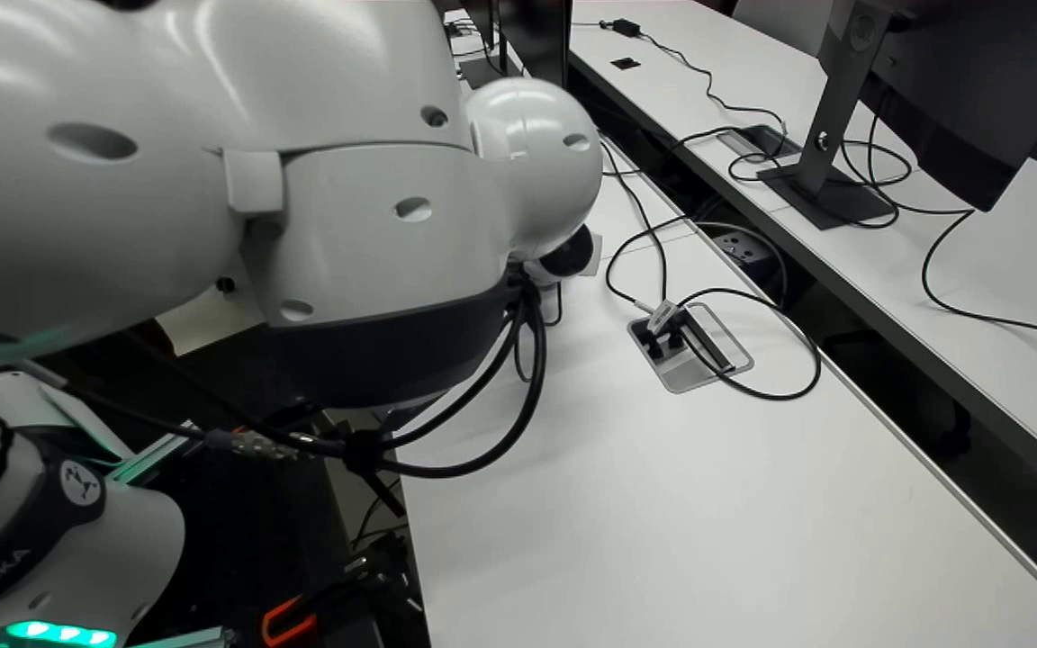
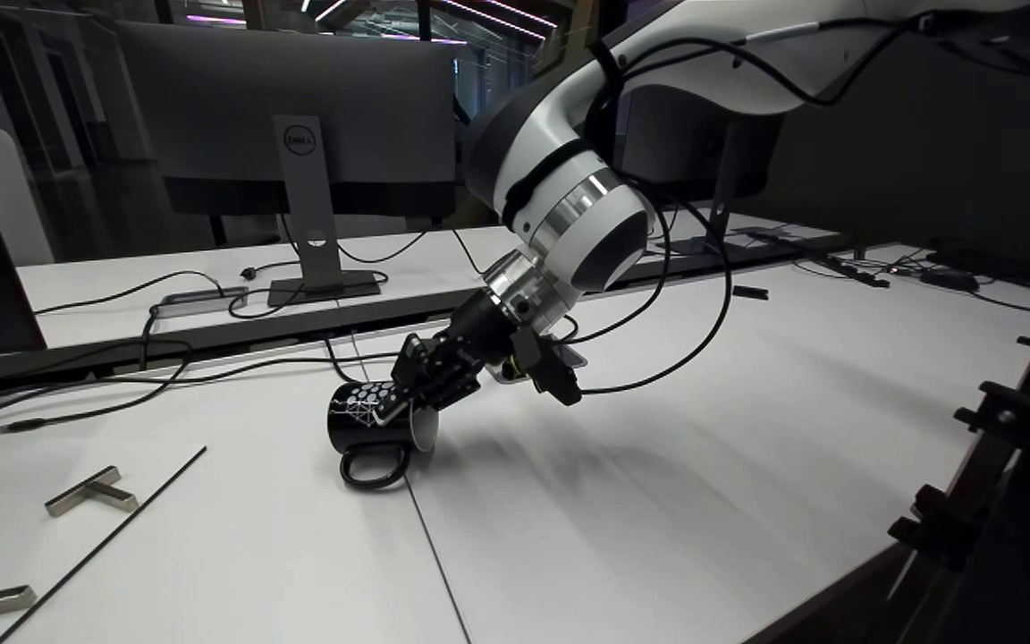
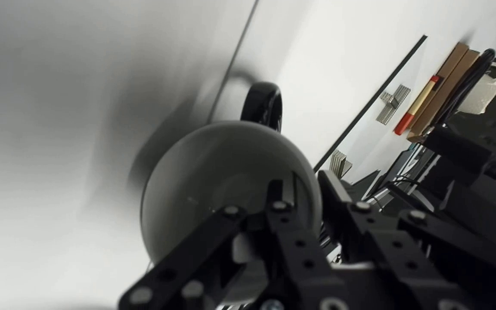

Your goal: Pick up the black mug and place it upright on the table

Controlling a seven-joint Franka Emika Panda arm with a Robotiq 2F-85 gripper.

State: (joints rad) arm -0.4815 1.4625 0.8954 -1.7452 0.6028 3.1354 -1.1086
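Observation:
The black mug lies on its side with its open end towards my gripper. Its handle points to the near side in an exterior view. In the wrist view I look into the mug's grey inside, with the handle at the top. My gripper has one finger inside the mug and one outside, close together on its wall; the same jaws show in the wrist view. The white table is beneath; whether the mug touches it I cannot tell. In an exterior view the arm hides both mug and gripper above the table.
Metal bars and a thin black strip lie beyond the mug. Cables run along the far side. A socket box with looped cables is set in the table. Monitors stand behind.

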